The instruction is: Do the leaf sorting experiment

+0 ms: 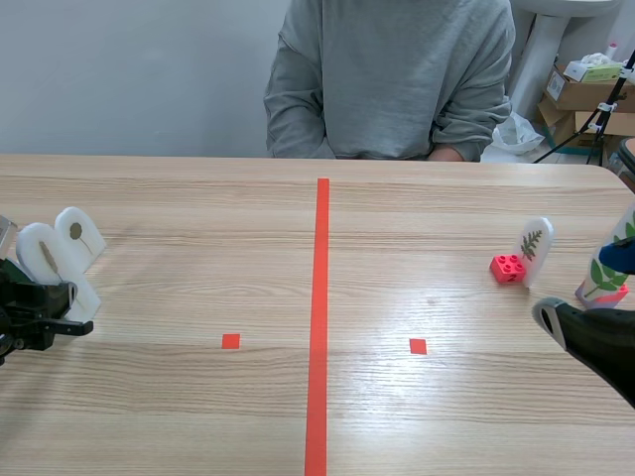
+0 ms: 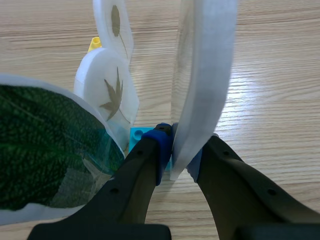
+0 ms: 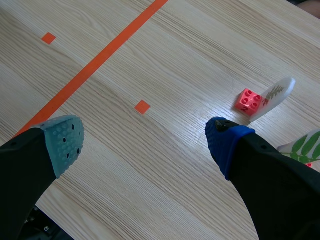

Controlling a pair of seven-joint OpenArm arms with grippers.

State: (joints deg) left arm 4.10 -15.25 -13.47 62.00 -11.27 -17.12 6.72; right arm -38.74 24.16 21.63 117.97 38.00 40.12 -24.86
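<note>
My left gripper (image 2: 181,150) is shut on the lower edge of a white leaf card (image 2: 205,75), seen edge-on, which stands on a blue brick (image 2: 140,135). Beside it stands a card with a brown lobed leaf (image 2: 112,92). Farther ahead is a card with an oval leaf (image 2: 116,25) on a yellow brick (image 2: 95,44). A large green leaf card (image 2: 45,160) is close beside the gripper. In the scene view this gripper (image 1: 45,312) is at the far left by the white cards (image 1: 60,248). My right gripper (image 3: 145,142) is open above bare table. A fern-leaf card (image 3: 275,95) on a red brick (image 3: 250,100) stands ahead of it.
A person in a grey sweater (image 1: 392,74) sits across the table. A second green-leaf card (image 1: 610,263) stands at the right edge beside the right gripper (image 1: 585,332). An orange-red tape line (image 1: 319,317) runs down the table's middle. Boxes (image 1: 585,94) stand beyond the far right corner.
</note>
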